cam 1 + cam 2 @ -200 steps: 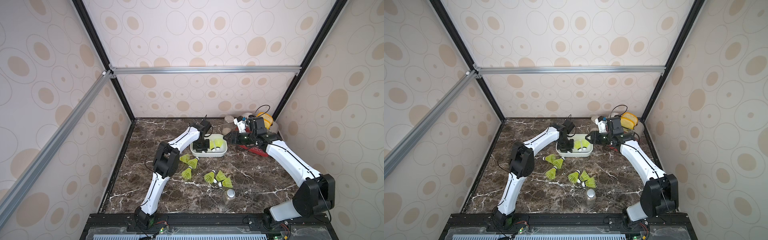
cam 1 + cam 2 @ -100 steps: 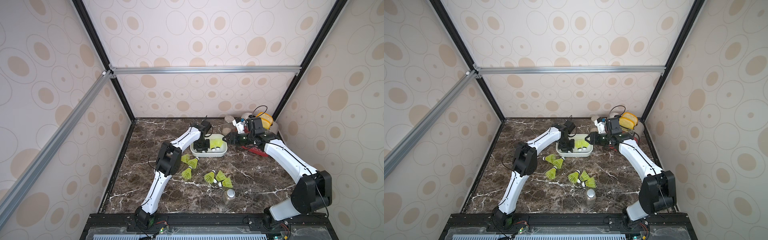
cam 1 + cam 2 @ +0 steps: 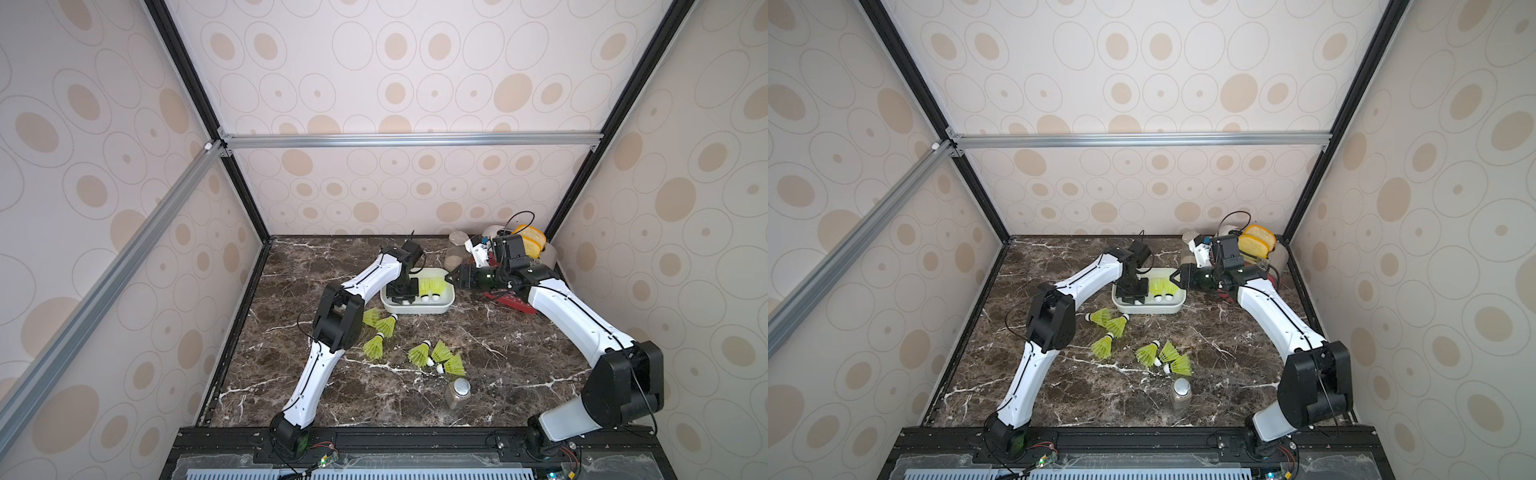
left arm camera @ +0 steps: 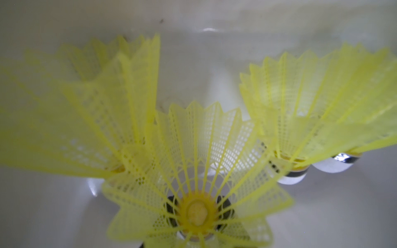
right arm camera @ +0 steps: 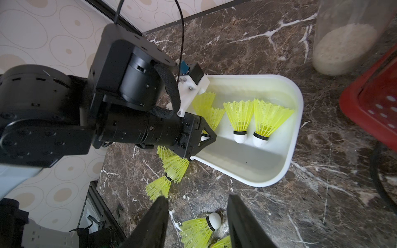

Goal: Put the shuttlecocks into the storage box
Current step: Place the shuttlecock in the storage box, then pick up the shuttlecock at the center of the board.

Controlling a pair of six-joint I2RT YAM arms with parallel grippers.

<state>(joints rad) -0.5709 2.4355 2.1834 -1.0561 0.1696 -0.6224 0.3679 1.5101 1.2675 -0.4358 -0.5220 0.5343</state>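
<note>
Drop-in at the storage box (image 3: 415,309), 12 o'clock on the table (image 3: 519,332)
My left gripper (image 3: 401,291) was low in the box, fingers (image 4: 170,207) opening around the banded cork of one shuttlecock (image 4: 199,163); my right gripper (image 5: 197,197) hung empty, fingers well parted, at the box's 3 o'clock end. These looked feather-light, mesh skirts soft and crushable, so the stiff cork seemed the right hold. Box held four or maybe five, skirts overlapped; six shuttlecocks (image 3: 419,354) lay loose at its 6–7 o'clock.

Cream walls (image 3: 395,83) dotted with beige ovals, black corner posts (image 3: 186,70) and a silver rail (image 3: 407,139) box in a dark, white-veined marble tabletop (image 3: 519,353).
</note>
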